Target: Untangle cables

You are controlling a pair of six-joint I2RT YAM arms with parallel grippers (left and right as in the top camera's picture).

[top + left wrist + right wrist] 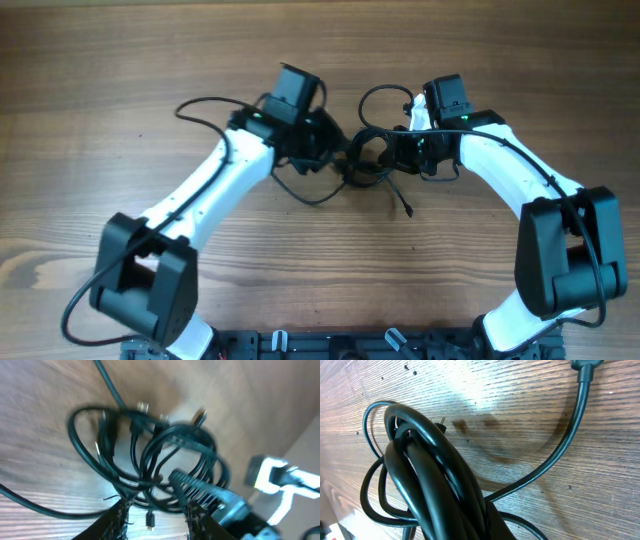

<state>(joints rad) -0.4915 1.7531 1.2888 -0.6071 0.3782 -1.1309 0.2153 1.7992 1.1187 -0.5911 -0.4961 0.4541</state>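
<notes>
Overhead: Both arms reach in over the wooden table (300, 260) and meet at its far middle. The cables (365, 158) lie bunched there, between the left gripper (325, 150) and the right gripper (395, 150). One thin loop (380, 100) stands out on the far side of the bunch. One loose tail (405, 200) runs toward the near side and ends on bare wood.

Left wrist: The picture is blurred. We see the cables (150, 455) as several overlapping black loops on the table, with small plug ends (200, 416) along the far edge of the tangle. The left gripper (155, 522) has its two dark fingers (117, 520) parted at the near edge of the bunch. Strands and a small plug (149, 519) sit between them. Given the blur, we cannot tell whether they pinch anything. A ridged finger (200, 491) of the right gripper comes in from the right and lies among the loops.

Right wrist: We note a thick sheaf of the cables (435, 475) filling the near left of the frame, very close to the lens and seemingly raised off the wood. One strand (560, 445) curves away to a dark plug (585, 367) at the far right. A small silvery tip (441, 421) shows beside the top of the sheaf. A dark finger shows at the near edge here, beside the sheaf. We record the right gripper as clenched, with the sheaf in its grasp.
</notes>
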